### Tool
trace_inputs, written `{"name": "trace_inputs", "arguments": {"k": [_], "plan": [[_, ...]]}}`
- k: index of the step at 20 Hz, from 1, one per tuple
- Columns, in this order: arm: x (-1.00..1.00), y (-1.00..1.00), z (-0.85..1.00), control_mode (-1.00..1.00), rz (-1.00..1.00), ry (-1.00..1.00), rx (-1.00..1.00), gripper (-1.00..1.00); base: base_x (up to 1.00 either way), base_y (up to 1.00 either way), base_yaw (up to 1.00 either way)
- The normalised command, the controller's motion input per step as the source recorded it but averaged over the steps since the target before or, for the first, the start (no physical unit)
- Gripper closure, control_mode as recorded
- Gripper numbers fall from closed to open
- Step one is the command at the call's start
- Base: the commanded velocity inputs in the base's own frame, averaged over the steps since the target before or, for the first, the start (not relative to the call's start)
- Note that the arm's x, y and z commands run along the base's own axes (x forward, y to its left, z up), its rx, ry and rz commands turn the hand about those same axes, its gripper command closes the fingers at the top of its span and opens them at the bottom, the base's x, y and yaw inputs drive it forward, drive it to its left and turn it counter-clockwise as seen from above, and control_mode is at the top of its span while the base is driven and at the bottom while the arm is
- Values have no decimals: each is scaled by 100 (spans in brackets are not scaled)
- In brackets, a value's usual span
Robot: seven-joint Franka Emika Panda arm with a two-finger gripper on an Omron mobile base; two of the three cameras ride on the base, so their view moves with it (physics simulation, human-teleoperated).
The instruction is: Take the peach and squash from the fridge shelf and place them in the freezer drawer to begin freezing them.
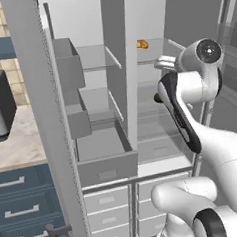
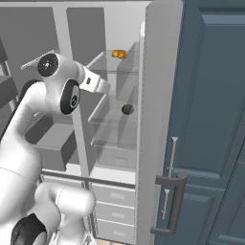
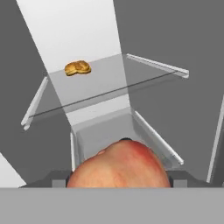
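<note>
The peach (image 3: 118,168) looms large and red-orange at the bottom of the hand view, held between the fingers of my gripper (image 3: 118,183), which is shut on it. My gripper (image 2: 99,86) reaches into the fridge's right compartment at upper-shelf height. The squash (image 2: 127,109), small and dark, lies on the glass shelf just right of and below the hand. The freezer drawer (image 1: 108,166) stands pulled open at the lower left of the fridge, a deep grey box (image 2: 52,153) with nothing visible inside.
An orange-yellow lumpy item (image 3: 77,68) sits on the top glass shelf (image 1: 142,43). The open fridge door (image 2: 160,119) stands right of the hand. Small light-grey drawers (image 1: 107,201) lie below the fridge, dark blue drawers (image 1: 21,210) to the left.
</note>
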Motion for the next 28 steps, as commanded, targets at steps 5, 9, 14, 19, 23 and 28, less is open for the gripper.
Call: {"name": "trace_inputs", "arguments": {"k": [5,9,14,19,23,28], "plan": [[-79,43,-10,-100,0,11,7,100,0,0,0],[-39,72,-28,-100,0,20,1,100,0,0,0],[-16,90,-44,-100,2,22,0,100,0,0,0],[-1,73,-53,-100,8,21,0,100,0,0,0],[14,41,-63,-100,18,24,3,100,0,0,0],[42,7,-67,-100,29,19,13,100,0,0,0]]}}
